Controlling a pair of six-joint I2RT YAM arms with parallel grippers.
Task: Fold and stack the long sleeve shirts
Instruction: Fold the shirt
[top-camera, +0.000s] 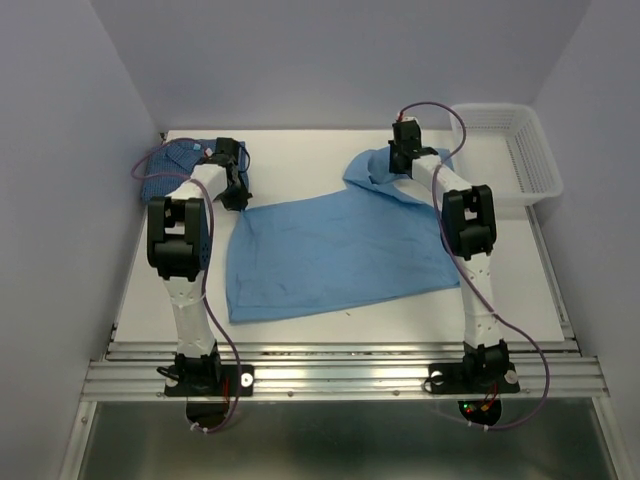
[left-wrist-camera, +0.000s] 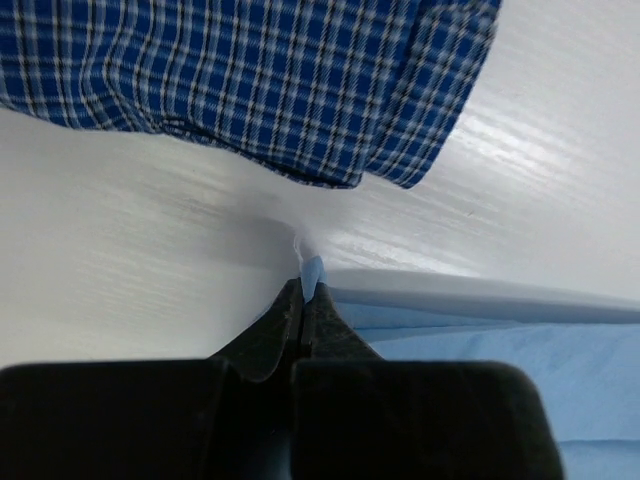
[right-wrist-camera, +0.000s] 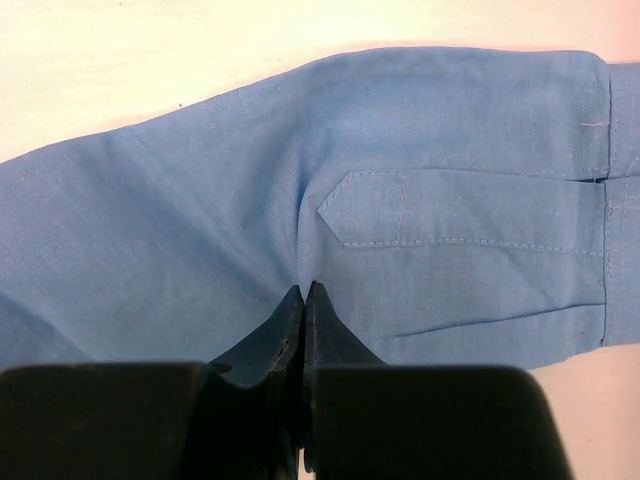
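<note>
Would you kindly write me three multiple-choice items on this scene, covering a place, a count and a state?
1. Where does the checked shirt lie? A. far left B. centre C. near right
2. How many shirts are visible? A. one B. two C. four
3. The left gripper is: A. wide open B. shut on nothing C. shut on the light-blue shirt at its corner
Answers: 1 A, the top view shows it folded at far left; 2 B, one checked, one light-blue; 3 C, the left wrist view shows light-blue cloth pinched at its closed tip.
</note>
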